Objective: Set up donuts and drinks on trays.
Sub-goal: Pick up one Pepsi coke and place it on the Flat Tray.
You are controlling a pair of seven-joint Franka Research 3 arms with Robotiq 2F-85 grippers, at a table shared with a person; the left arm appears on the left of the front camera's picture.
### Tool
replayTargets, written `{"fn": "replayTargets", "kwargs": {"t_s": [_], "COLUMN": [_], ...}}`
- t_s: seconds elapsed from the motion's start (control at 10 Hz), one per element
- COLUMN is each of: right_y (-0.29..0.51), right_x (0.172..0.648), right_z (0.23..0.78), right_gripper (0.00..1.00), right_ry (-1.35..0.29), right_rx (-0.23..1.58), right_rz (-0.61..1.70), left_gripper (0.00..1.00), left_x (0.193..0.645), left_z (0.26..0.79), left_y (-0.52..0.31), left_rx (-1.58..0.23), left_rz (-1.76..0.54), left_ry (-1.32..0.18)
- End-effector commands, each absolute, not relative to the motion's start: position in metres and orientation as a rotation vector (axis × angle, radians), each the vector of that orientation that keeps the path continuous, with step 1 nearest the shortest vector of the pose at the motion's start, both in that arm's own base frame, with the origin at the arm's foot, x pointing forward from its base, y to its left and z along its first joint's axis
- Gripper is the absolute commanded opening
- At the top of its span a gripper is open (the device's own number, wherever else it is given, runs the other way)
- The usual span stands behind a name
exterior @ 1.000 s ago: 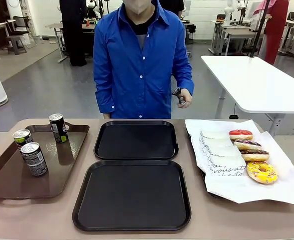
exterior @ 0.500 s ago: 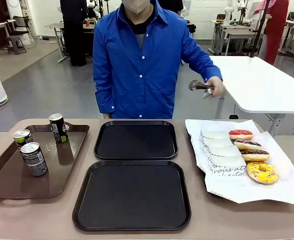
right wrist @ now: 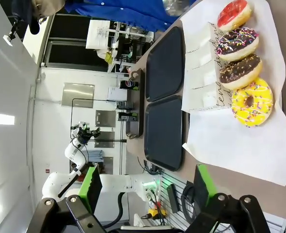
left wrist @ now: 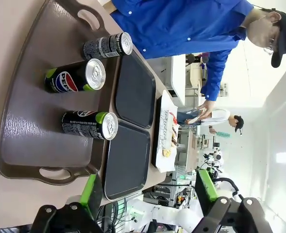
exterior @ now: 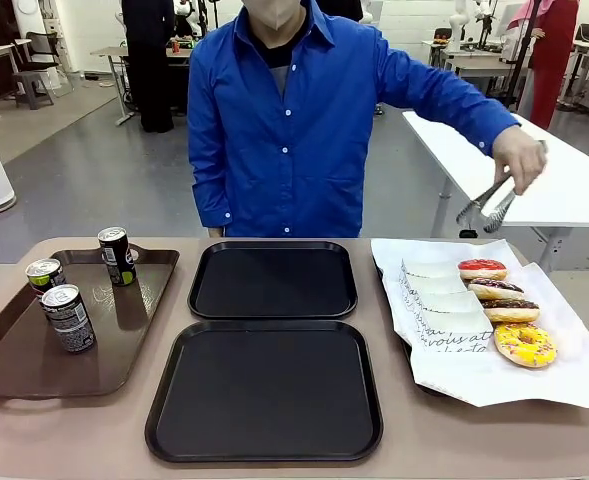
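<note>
Two pairs of jaws are seen spread wide apart. The left jaws, tipped with green pads [left wrist: 90,193], are pointed toward the brown tray [left wrist: 26,145], and the right jaws toward the white paper sheet [right wrist: 230,145]. Three drinks [exterior: 69,317] are stood upright on the brown tray at the left side of the tabletop [exterior: 74,430], apart from one another. Two black trays [exterior: 264,390] are laid at the middle, one behind the other, with their edges close together. Four donuts [exterior: 511,310] are lined up on the paper sheet at the right, each tucked against a white sleeve [exterior: 444,310]: red-glazed farthest, then sprinkled chocolate, chocolate, and yellow nearest. Metal tongs [exterior: 484,205] are held in a person's hand [exterior: 519,155] above the far end of the row, clear of the donuts.
</note>
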State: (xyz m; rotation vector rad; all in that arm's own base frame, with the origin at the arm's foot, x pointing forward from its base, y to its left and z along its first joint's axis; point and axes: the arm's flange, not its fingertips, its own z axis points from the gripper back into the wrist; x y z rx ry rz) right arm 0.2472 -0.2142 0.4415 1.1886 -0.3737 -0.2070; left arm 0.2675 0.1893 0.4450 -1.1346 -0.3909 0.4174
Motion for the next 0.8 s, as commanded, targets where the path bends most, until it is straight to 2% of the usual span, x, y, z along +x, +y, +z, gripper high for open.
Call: {"fn": "replayTargets", "kwargs": {"t_s": [0.0,0.7], "right_y": [-0.215,-0.215], "right_x": [0.249,0.249], "right_z": [0.4417,0.4417], "right_gripper": [1.0,1.0], "right_ry": [-0.396,-0.396], "right_rx": [1.205,1.205], "right_rz": [-0.197,-0.197], "left_gripper": [1.0,1.0], "left_x": [0.2677,0.2677], "left_z": [0.4467,0.4467], "left_y": [0.1891,0.1891], "left_rx": [-1.154,-1.154], "left_rz": [0.424,0.424], "left_ry": [-0.397,-0.397]}}
